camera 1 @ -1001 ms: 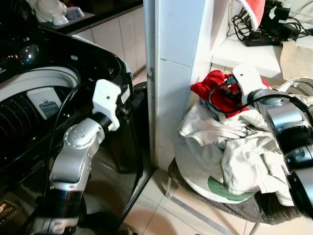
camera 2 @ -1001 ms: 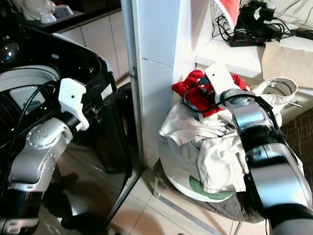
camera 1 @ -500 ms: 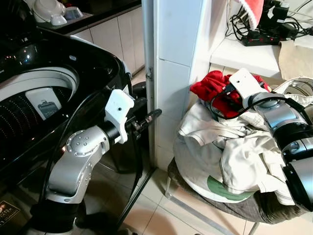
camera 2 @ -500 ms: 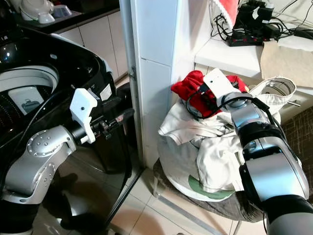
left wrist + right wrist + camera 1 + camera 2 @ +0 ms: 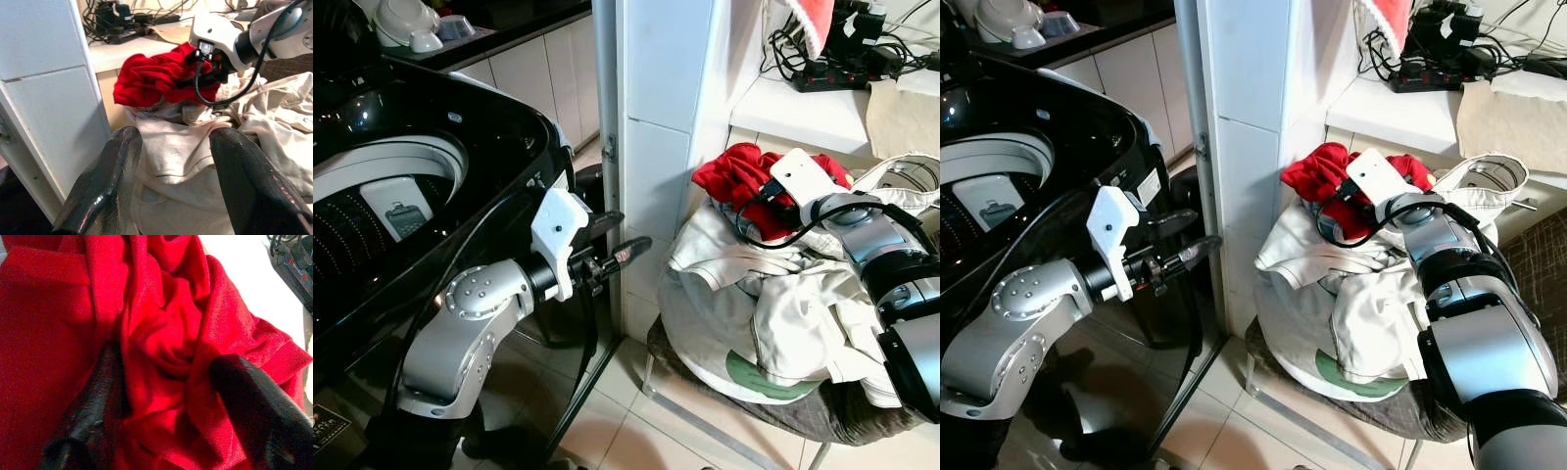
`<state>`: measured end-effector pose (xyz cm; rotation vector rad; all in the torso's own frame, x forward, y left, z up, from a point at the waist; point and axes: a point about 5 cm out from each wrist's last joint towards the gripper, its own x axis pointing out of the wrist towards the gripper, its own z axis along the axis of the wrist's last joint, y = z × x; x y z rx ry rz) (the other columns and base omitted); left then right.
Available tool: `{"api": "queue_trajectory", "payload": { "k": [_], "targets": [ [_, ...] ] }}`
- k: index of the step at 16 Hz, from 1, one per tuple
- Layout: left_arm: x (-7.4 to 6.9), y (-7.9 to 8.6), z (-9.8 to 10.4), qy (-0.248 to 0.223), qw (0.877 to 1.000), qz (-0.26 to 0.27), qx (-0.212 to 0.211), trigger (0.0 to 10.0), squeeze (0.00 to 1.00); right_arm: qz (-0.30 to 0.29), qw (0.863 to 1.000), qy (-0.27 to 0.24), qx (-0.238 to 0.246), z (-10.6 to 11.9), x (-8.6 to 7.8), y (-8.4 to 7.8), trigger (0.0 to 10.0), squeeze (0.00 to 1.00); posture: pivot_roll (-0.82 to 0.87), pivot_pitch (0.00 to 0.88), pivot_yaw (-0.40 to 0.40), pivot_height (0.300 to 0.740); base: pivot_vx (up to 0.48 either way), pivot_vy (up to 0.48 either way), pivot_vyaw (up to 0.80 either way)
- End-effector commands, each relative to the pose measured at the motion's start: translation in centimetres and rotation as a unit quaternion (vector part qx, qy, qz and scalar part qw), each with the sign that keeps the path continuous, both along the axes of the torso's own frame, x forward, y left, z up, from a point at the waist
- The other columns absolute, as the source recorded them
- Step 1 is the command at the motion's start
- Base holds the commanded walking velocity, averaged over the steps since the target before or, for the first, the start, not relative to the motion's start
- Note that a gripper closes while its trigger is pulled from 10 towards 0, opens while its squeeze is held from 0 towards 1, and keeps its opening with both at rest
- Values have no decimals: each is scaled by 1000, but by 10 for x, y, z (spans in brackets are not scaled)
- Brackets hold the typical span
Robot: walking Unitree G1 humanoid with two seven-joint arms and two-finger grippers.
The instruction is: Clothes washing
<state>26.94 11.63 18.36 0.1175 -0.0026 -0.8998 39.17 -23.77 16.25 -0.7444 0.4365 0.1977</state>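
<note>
My arms are silver metal, rounded at the joints, and the left elbow housing is dotted with small screws. Each wrist carries a white boxy block, with black cables looping along the forearms. My left gripper (image 5: 625, 247) and right gripper (image 5: 164, 391) each end in two long, glossy black fingers.

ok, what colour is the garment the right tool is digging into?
Red garment, best in the right wrist view.
</note>
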Motion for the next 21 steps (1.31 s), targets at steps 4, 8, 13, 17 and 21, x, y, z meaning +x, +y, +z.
{"api": "queue_trajectory", "payload": {
  "k": [4, 8, 13, 17, 21],
  "targets": [
    [-4, -1, 0, 7, 1000, -11, 2, 10000, 0, -3, 1000, 4, 2, -2, -1, -3, 0, 0, -36, 0, 23, 740, 0, 0, 0],
    [-3, 0, 2, 8, 1000, -9, -3, 10000, 0, -4, 1000, 5, 6, -3, -2, -4, 0, 0, -36, 0, 22, 740, 0, 0, 0],
    [-5, 0, 1, 11, 1000, -13, -3, 10000, 0, -1, 1000, 6, 10, -4, -2, -5, 0, 0, -37, 0, 23, 740, 0, 0, 0],
    [-6, -1, 1, 12, 1000, -16, -2, 10000, 0, 0, 1000, 6, 10, -3, -3, -6, 0, 0, -39, 0, 24, 740, 0, 0, 0],
    [-3, -1, 3, 1, 1000, -9, -3, 10000, 0, 1, 999, 2, 35, 0, -2, -6, 0, 0, -38, 0, 20, 740, 0, 0, 0]
  ]
}}
